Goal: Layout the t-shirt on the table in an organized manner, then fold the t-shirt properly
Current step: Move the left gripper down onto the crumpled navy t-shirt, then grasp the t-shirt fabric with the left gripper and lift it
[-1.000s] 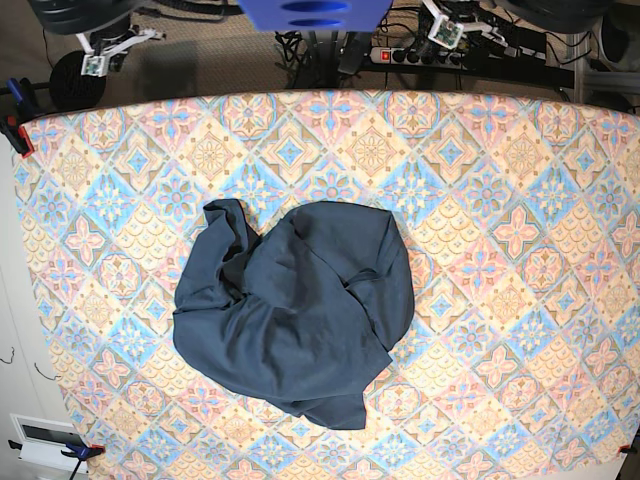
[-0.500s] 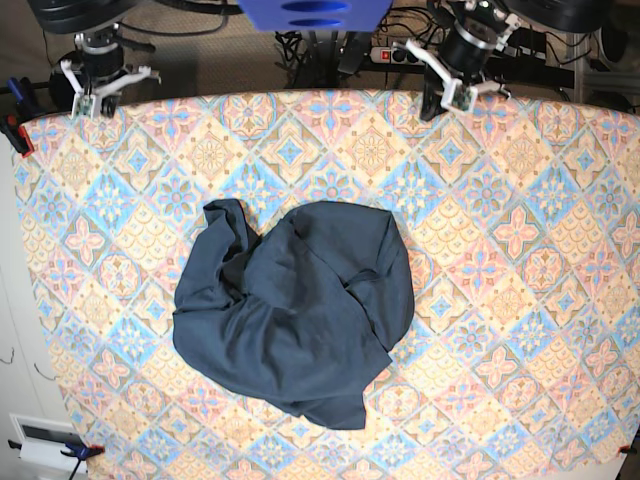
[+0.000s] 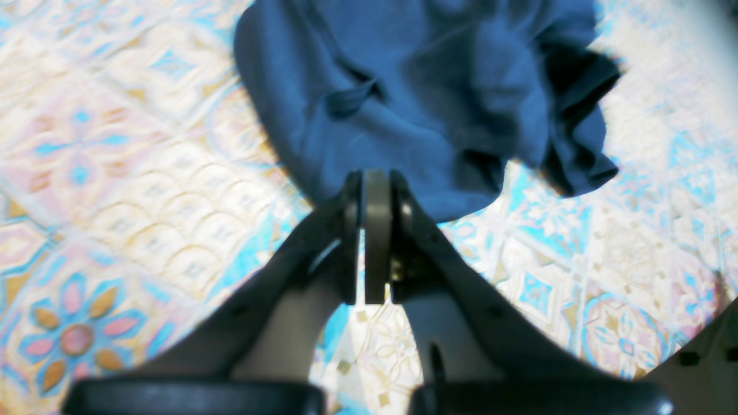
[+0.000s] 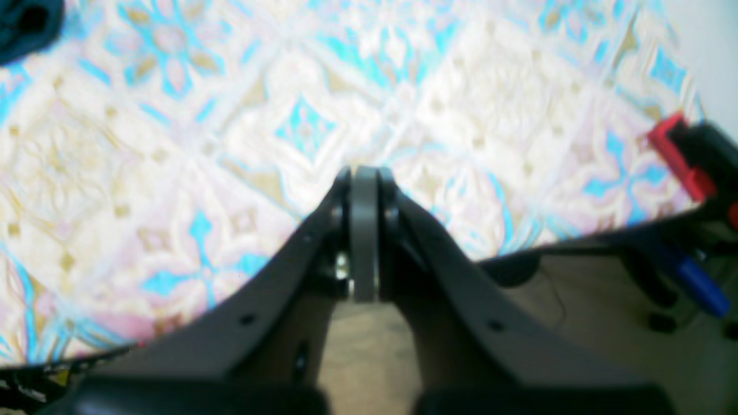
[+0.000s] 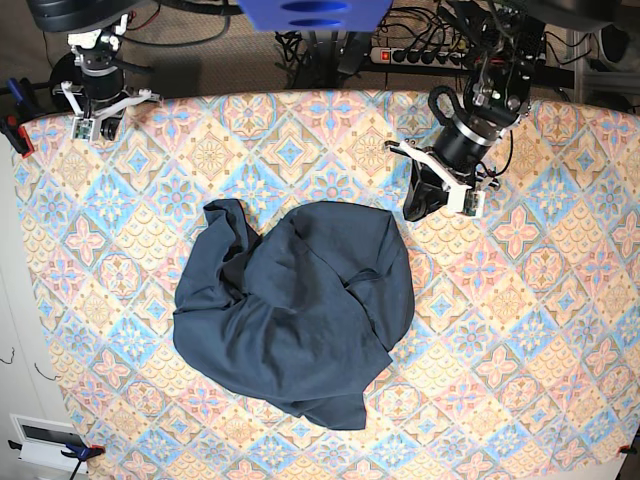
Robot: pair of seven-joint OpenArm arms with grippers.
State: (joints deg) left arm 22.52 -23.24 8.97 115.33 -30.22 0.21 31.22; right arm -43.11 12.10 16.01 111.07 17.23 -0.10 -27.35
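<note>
The dark blue t-shirt (image 5: 295,310) lies crumpled in a rounded heap in the middle of the table (image 5: 520,330). My left gripper (image 5: 413,212) hovers just off the heap's far right edge. In the left wrist view the left gripper (image 3: 375,176) is all but shut, with only a thin slit and nothing between its fingers, pointing at the t-shirt (image 3: 415,86). My right gripper (image 5: 93,125) hangs over the table's far left corner, well away from the shirt. In the right wrist view the right gripper (image 4: 363,170) is shut and empty, and the t-shirt (image 4: 23,23) shows only as a dark scrap at top left.
A red clamp (image 5: 15,135) grips the cloth at the far left corner, and that red clamp (image 4: 674,153) also shows in the right wrist view beside a blue handle (image 4: 697,282). A power strip (image 5: 420,55) and cables lie behind the table. A white box (image 5: 40,440) sits off the near left corner.
My left arm has come in from the back edge over the table to the shirt's far right edge. The right arm has come forward from behind the back edge to over the far left corner. The shirt has not moved.
</note>
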